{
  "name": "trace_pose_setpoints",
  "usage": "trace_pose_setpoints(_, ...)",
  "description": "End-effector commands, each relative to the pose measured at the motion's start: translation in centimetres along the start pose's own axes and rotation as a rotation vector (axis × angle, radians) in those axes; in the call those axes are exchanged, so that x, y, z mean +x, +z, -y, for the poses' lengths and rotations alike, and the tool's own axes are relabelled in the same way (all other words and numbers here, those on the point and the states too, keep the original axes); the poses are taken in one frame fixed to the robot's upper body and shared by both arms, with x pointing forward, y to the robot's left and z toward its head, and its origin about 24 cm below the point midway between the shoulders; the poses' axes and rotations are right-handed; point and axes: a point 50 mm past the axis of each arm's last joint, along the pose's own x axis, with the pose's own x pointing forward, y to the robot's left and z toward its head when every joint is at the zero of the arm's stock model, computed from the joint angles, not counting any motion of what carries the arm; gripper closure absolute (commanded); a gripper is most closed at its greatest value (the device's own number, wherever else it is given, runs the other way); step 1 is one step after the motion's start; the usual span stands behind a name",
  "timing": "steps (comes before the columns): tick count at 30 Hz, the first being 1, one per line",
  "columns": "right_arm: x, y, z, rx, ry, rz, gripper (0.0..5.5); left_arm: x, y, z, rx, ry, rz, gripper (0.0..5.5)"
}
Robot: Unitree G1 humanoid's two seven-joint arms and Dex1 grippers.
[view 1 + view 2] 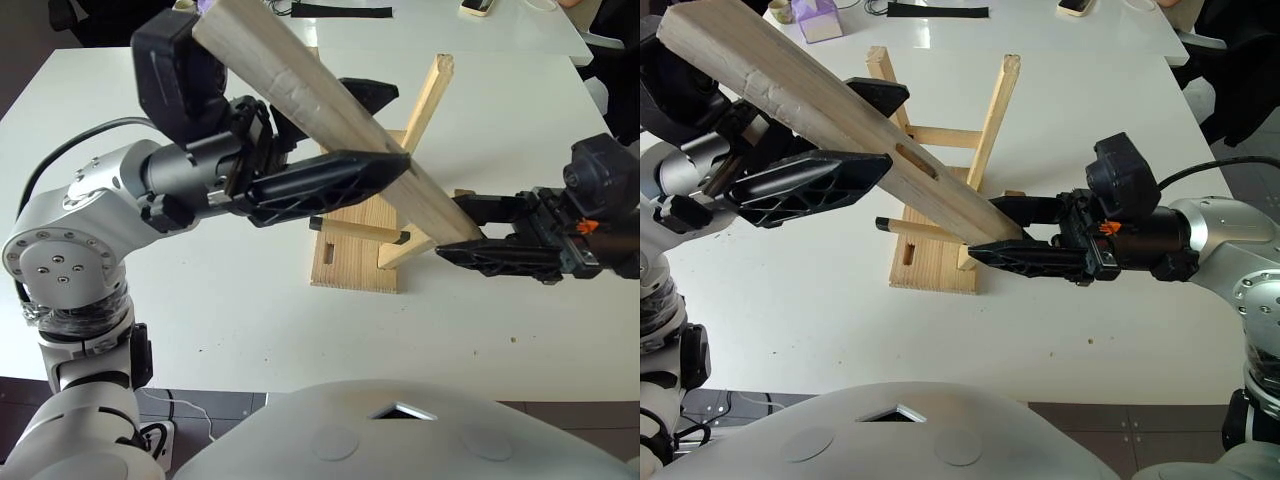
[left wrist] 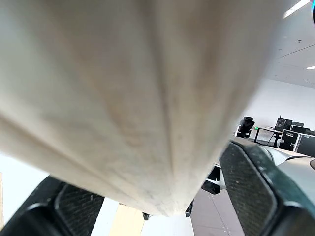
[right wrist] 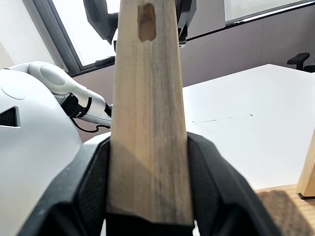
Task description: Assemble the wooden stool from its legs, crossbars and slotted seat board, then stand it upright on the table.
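Observation:
A long wooden leg with a slot in its side hangs tilted over the table, held at its lower end. My left gripper is part open around its middle, and its pads are not clamped on the wood. My right gripper is shut on the lower end, the leg standing between its fingers. Below lies the slotted seat board, flat on the table. Two legs stand up from it, joined by a crossbar. A second crossbar sticks out low over the board.
The white table has free room at the front and to the left. At its far edge are a purple box, a black strip and a phone.

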Motion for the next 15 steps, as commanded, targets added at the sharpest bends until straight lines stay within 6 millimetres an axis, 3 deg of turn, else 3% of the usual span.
trace_pose_setpoints(1, 0.2, 0.1, -0.1, -0.023, 0.002, -0.05, 3.46, -0.5, -1.5, 0.1, 0.014, 0.008, -0.115, 1.94)
trace_pose_setpoints(5, 0.1, 0.1, -0.1, -0.046, 0.0, -0.072, 3.46, -1.2, -2.7, 0.3, 0.022, 0.005, -0.173, 2.55)
trace_pose_setpoints(10, 0.0, -0.1, -0.1, -0.053, -0.002, -0.094, 3.46, -1.5, -2.5, 0.1, 0.028, 0.01, -0.152, 3.43)
trace_pose_setpoints(15, -0.1, -0.6, 0.0, -0.053, -0.01, -0.112, 3.46, -1.5, -2.0, 0.0, 0.022, 0.014, -0.111, 3.47)
